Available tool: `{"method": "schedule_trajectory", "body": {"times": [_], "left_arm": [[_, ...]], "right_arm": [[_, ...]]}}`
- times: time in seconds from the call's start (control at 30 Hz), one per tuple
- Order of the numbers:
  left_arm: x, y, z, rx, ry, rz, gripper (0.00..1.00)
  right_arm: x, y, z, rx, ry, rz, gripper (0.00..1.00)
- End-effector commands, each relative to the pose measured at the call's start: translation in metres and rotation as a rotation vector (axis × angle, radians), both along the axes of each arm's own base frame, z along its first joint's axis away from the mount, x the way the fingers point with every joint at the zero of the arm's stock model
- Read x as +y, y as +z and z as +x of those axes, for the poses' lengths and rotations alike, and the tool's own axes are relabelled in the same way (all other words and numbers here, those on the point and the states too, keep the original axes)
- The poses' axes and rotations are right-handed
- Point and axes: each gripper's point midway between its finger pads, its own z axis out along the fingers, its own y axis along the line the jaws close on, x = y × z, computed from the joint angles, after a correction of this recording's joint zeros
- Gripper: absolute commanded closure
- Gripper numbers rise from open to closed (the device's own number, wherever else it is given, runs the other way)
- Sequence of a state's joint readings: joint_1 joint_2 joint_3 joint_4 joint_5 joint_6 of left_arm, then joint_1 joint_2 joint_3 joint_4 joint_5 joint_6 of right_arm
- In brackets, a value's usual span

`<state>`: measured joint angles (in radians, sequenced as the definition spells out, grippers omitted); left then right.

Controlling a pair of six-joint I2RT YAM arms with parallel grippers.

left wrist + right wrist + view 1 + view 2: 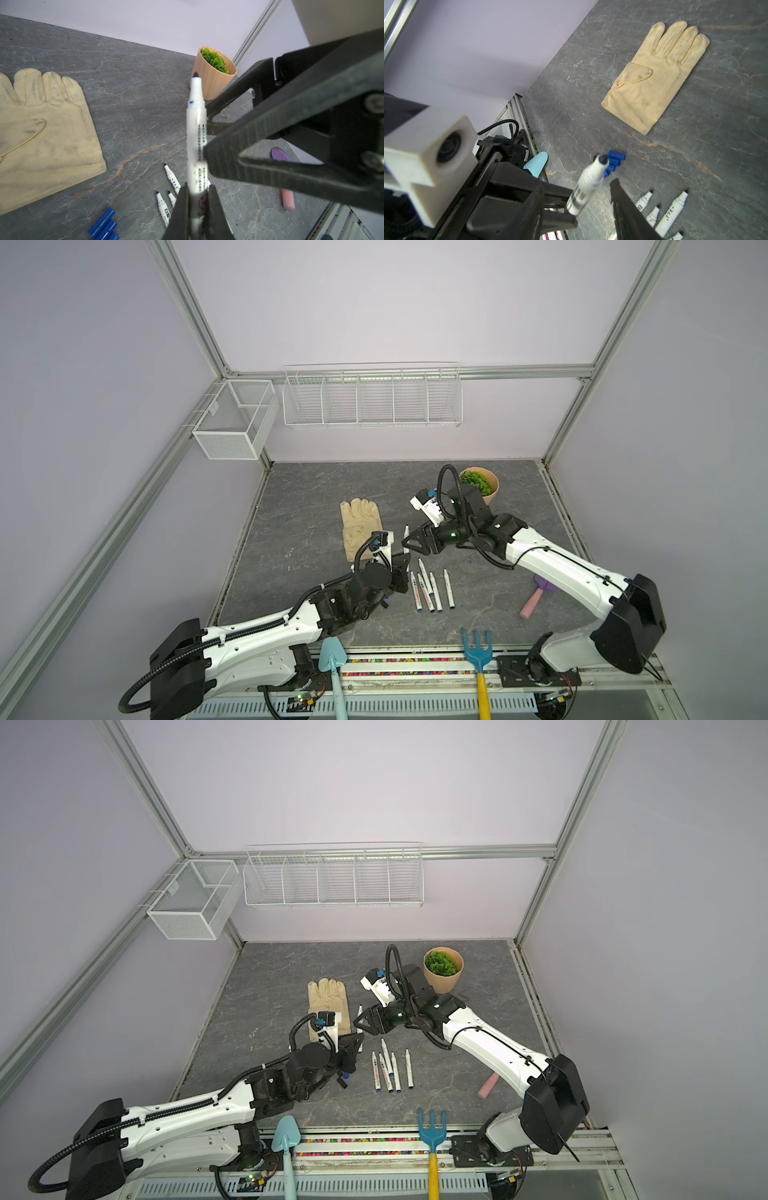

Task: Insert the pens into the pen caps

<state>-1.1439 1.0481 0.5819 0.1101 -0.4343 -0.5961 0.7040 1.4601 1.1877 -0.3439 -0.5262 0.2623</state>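
Note:
My left gripper (196, 199) is shut on the lower barrel of a white pen (195, 126), which it holds tip-up above the table; in both top views the pen (406, 532) (360, 1011) rises from that gripper (402, 559) (356, 1039). My right gripper (577, 185) (404, 545) straddles the same pen (588, 180) higher up, its jaws apart with a gap on one side. Several more pens (430, 589) (390, 1071) (672, 212) lie side by side on the table. Blue pen caps (104, 224) (615, 160) lie bunched beside them, mostly hidden under the left arm in both top views.
A cream glove (359, 526) lies behind the grippers. A potted plant (486, 485) stands at the back right. A pink-handled purple tool (534, 601) lies under the right arm. A blue shovel (332, 659) and rake (478, 649) sit at the front edge. Wire baskets (372, 398) hang on the wall.

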Motion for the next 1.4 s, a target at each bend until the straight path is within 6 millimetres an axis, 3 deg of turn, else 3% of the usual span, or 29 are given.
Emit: {"method": "schedule_trajectory", "body": {"times": [0.0, 0.23, 0.37, 0.47, 0.5, 0.57, 0.8, 0.97, 1.13, 1.3, 1.37], "left_arm": [[-0.005, 0.010, 0.002, -0.019, -0.009, -0.031, 1.00], [-0.005, 0.008, 0.001, -0.015, -0.011, -0.026, 1.00], [-0.002, 0.008, 0.001, -0.008, -0.002, -0.054, 0.98], [0.001, 0.008, 0.000, -0.002, 0.002, -0.077, 0.65], [0.002, 0.008, 0.000, 0.003, 0.000, -0.079, 0.57], [0.004, 0.006, 0.001, 0.016, -0.004, -0.085, 0.51], [0.008, 0.014, 0.005, 0.025, -0.049, -0.128, 0.51], [-0.007, 0.025, 0.002, -0.001, -0.136, -0.094, 0.51], [-0.022, 0.020, 0.003, 0.019, -0.174, -0.073, 0.52], [-0.029, 0.024, 0.005, 0.014, -0.181, -0.103, 0.72], [-0.028, 0.025, 0.005, 0.011, -0.178, -0.104, 0.73]], "right_arm": [[0.007, 0.007, 0.000, -0.005, 0.023, 0.031, 0.53], [0.008, 0.006, -0.001, 0.006, 0.029, 0.039, 0.77], [0.008, 0.010, -0.003, 0.005, 0.035, 0.053, 0.81], [0.006, 0.018, -0.003, 0.017, 0.037, 0.082, 0.82], [0.005, 0.021, -0.002, 0.021, 0.037, 0.094, 0.82], [0.004, 0.025, -0.002, 0.033, 0.039, 0.111, 0.83], [0.002, 0.033, -0.007, 0.053, 0.076, 0.144, 0.83], [0.002, 0.031, -0.009, 0.060, 0.085, 0.140, 0.83], [0.002, 0.031, -0.009, 0.059, 0.086, 0.141, 0.84], [0.000, 0.031, -0.008, 0.057, 0.077, 0.139, 0.84], [0.000, 0.031, -0.008, 0.056, 0.073, 0.137, 0.84]]}}
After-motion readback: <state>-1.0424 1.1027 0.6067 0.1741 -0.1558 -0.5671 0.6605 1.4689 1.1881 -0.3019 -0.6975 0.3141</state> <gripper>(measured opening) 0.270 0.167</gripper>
